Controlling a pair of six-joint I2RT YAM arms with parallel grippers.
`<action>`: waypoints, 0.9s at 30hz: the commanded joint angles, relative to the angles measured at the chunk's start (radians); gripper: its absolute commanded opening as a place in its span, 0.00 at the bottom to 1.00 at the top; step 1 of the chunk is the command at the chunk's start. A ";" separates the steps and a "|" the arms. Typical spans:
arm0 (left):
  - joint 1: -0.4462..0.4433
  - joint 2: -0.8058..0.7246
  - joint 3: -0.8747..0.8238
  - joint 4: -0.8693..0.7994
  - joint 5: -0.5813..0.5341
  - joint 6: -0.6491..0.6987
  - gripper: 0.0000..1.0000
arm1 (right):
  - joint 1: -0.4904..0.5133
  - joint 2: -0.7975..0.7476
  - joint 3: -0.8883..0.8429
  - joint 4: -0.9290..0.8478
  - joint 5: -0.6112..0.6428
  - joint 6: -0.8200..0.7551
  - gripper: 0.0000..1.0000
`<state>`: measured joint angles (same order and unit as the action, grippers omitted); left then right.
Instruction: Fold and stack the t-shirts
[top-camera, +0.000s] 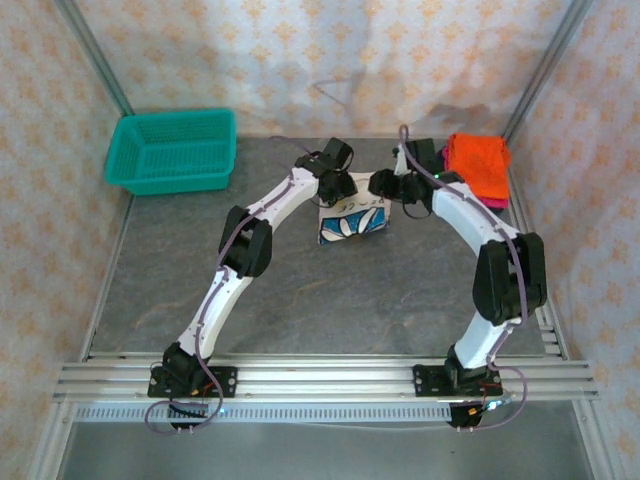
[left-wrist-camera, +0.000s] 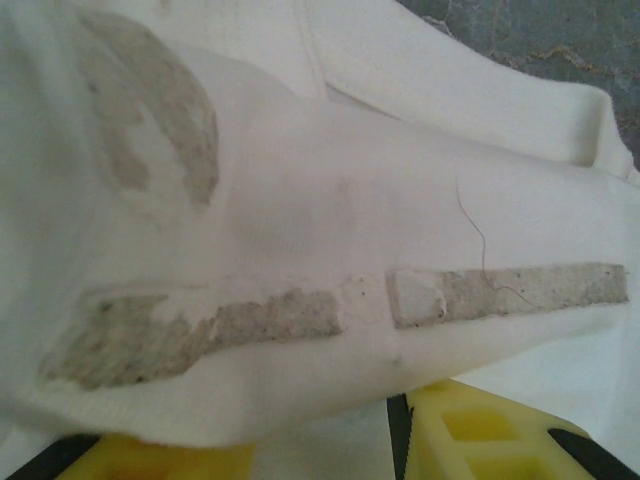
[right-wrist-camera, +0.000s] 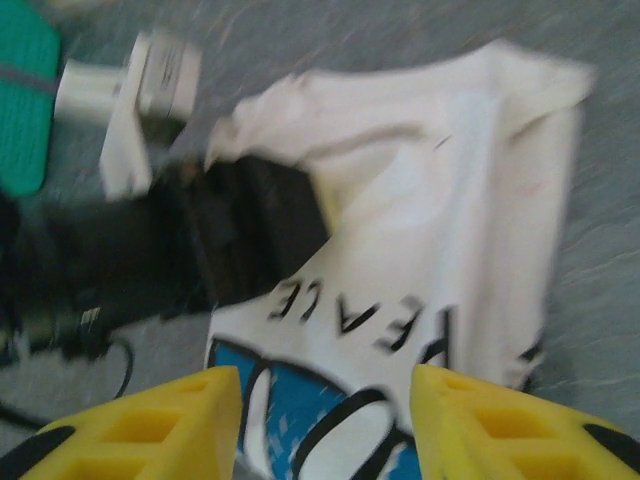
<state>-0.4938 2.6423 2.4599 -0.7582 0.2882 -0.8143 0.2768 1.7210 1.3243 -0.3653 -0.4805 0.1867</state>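
Note:
A white t-shirt with a blue and black print lies bunched at the middle of the grey table. Both arms reach in over the table's near edge. My left gripper comes from the left; in the left wrist view its yellow fingers have a thick fold of the white t-shirt draped over and between them, shut on it. My right gripper hovers open above the printed side of the shirt, nothing between its fingers. The left gripper's black body sits above the shirt's raised edge. Folded orange shirt lies at the back right on a pink one.
A teal mesh basket stands at the back left corner. Patterned walls close off the back and both sides. An aluminium rail carries the arm bases along the near edge.

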 joint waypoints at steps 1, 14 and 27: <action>0.020 0.064 -0.023 -0.054 -0.019 -0.020 0.40 | 0.034 0.006 -0.109 0.040 -0.052 0.049 0.42; 0.031 0.077 -0.063 -0.055 -0.023 0.005 0.41 | -0.063 0.191 -0.145 -0.004 0.001 0.106 0.29; 0.031 -0.003 -0.109 -0.020 0.001 0.030 0.45 | -0.078 -0.014 -0.153 0.036 -0.032 0.083 0.51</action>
<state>-0.4881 2.6179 2.3989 -0.7044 0.3145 -0.8127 0.2298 1.8156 1.1915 -0.3511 -0.5209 0.2691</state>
